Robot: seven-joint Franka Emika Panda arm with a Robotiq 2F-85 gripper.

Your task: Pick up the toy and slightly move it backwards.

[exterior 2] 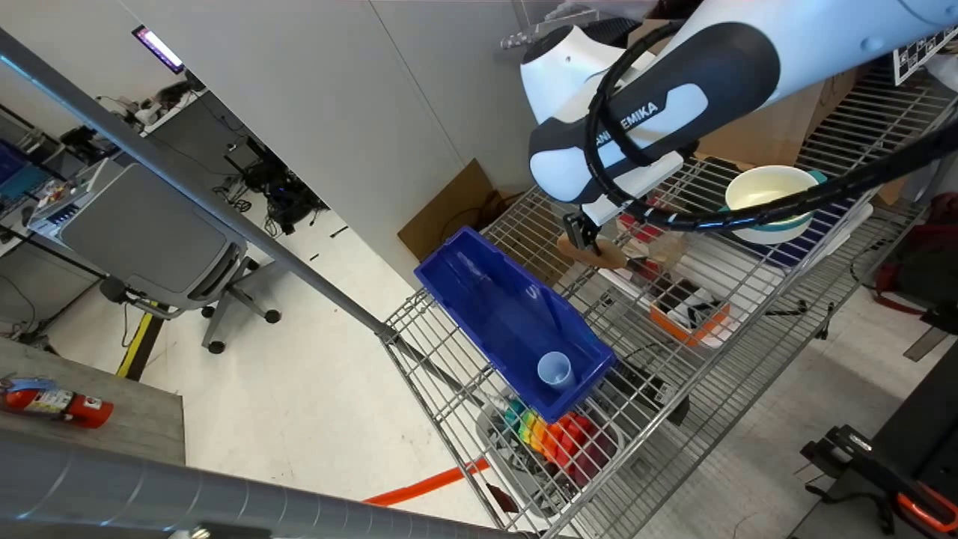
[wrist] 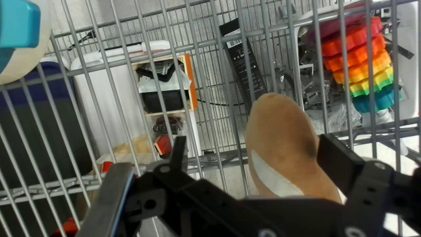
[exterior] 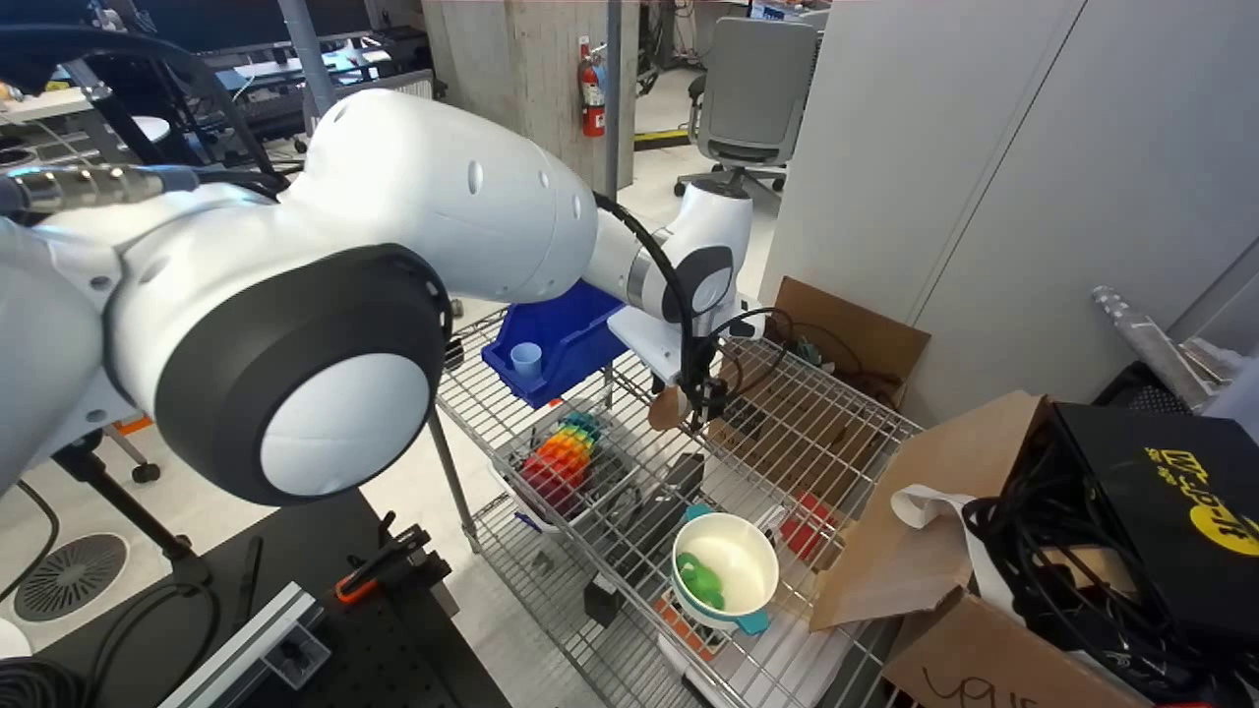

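A brown, soft-looking toy with a white patch lies on the top wire shelf. My gripper stands open around it, its right finger against or very near the toy's edge and a wide gap on the left. In both exterior views the brown toy sits directly at the gripper. The toy's rear end is hidden by the gripper in the wrist view. Beneath the wires, in a grey tray, lies a rainbow toy with red, orange and green parts, away from the gripper.
A blue bin with a pale cup stands on the same shelf. Farther along is a white-and-teal bowl holding something green. An open cardboard box and a grey wall border the shelf.
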